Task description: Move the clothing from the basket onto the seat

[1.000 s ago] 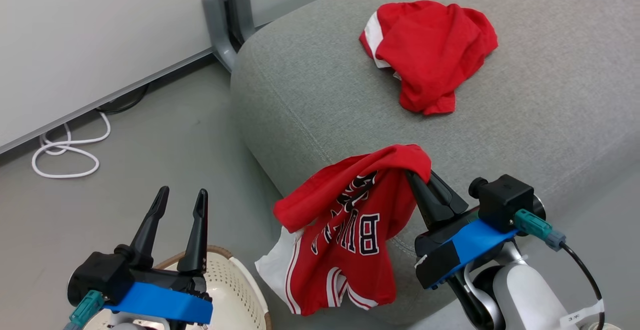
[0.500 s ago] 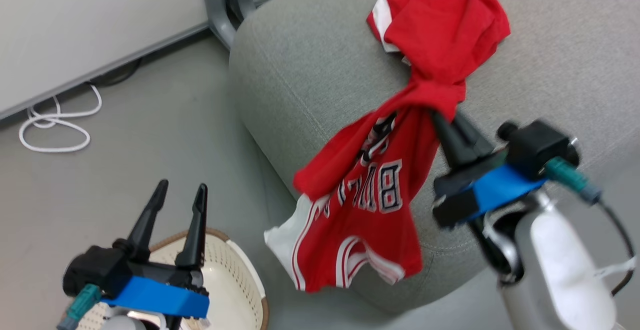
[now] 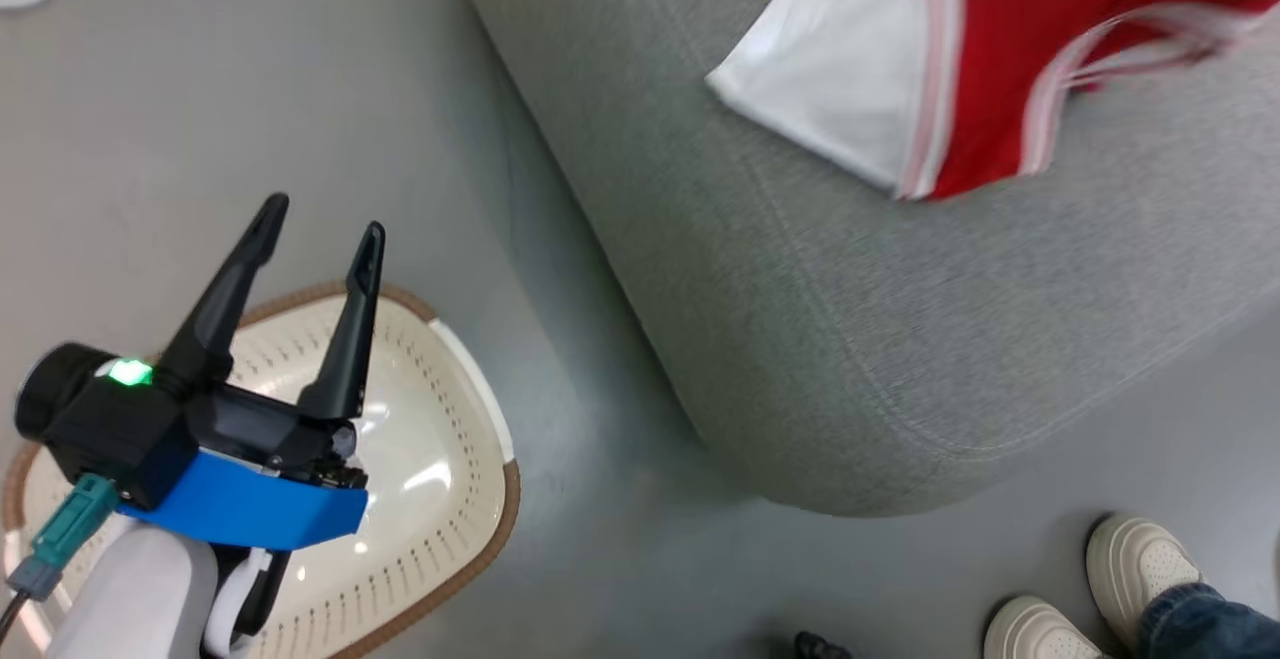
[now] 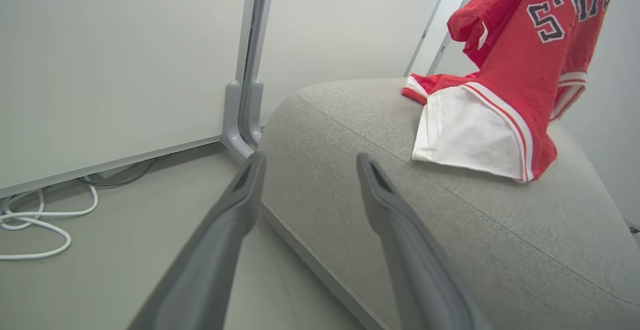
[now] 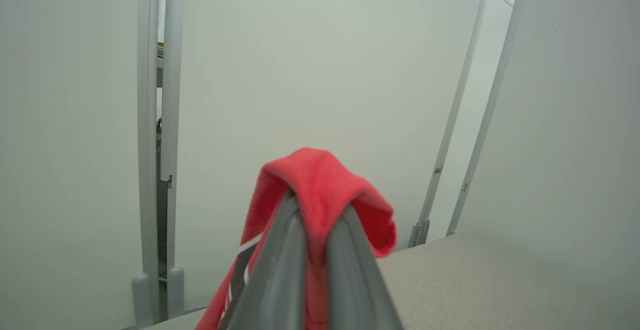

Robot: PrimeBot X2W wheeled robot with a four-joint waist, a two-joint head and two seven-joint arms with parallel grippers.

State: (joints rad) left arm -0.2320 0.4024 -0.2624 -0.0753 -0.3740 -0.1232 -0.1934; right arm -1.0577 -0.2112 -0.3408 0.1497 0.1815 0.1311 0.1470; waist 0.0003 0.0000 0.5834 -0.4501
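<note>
The right gripper (image 5: 317, 205) has its fingers clenched on a fold of the red jersey (image 4: 520, 69), which hangs with its white hem corner down on the grey seat (image 3: 800, 339). Behind it lies what looks like the plain red garment (image 4: 435, 82), mostly hidden. The left gripper (image 3: 323, 216) hovers with fingers spread, holding nothing, above the basket (image 3: 505, 499) on the floor (image 3: 200, 89). A person's pale shoes (image 3: 1140, 564) stand nearby.

The red basketball jersey with white-striped trim (image 3: 1000, 89), blurred, runs off the frame atop the grey woven-fabric sofa cushion (image 3: 850, 339). Beside the cushion, the left gripper (image 3: 323, 215) hides part of the cream perforated plastic basket (image 3: 440, 529); a person's white shoes (image 3: 1140, 564) are cropped.
</note>
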